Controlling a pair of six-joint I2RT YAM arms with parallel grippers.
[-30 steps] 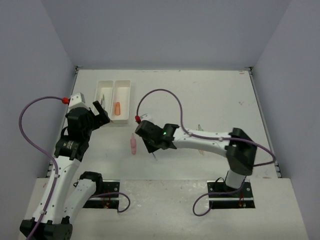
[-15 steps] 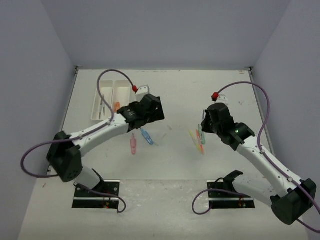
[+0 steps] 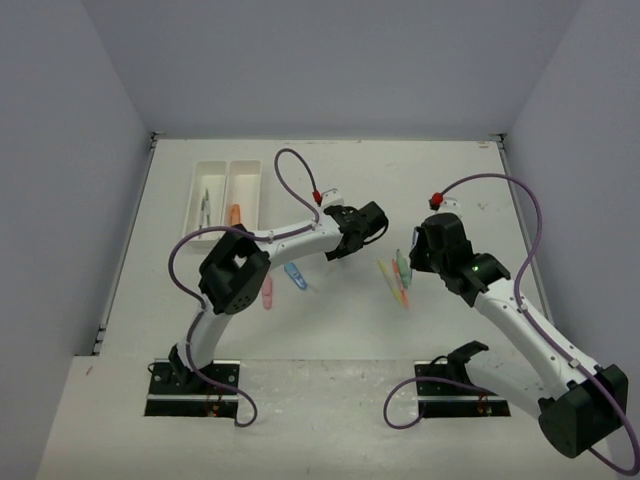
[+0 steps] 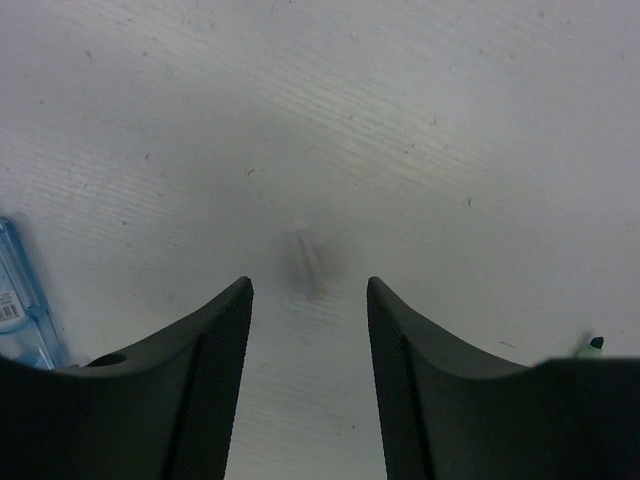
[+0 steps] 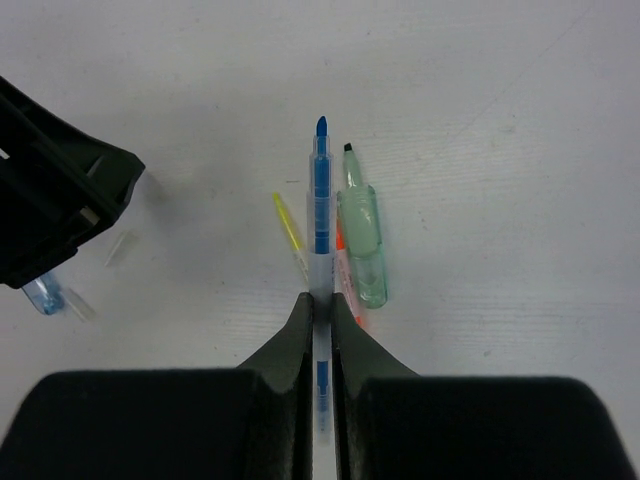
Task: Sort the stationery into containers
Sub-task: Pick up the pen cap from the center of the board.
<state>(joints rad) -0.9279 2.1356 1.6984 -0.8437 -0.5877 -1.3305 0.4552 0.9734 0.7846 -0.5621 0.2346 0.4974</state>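
My right gripper (image 5: pixel 321 305) is shut on a blue marker (image 5: pixel 320 190) with a clear barrel, held well above the table. Beside it lie a green highlighter (image 5: pixel 361 245) and a slim yellow marker (image 5: pixel 289 222), with an orange one partly hidden under them. My left gripper (image 4: pixel 309 288) stands open just above the table, and a small clear cap (image 4: pixel 308 262) lies just ahead of its tips. A blue piece (image 3: pixel 296 275) and a pink piece (image 3: pixel 267 292) lie left of centre. The containers (image 3: pixel 245 163) at the back left hold a thin pen (image 3: pixel 205 205) and an orange piece (image 3: pixel 234 213).
The two grippers (image 3: pixel 345 240) (image 3: pixel 412 262) are close together in the middle of the table. Grey walls close in the table on three sides.
My left gripper has swung from beside the containers to the middle of the table. My right gripper has moved from the centre to the marker cluster on the right.
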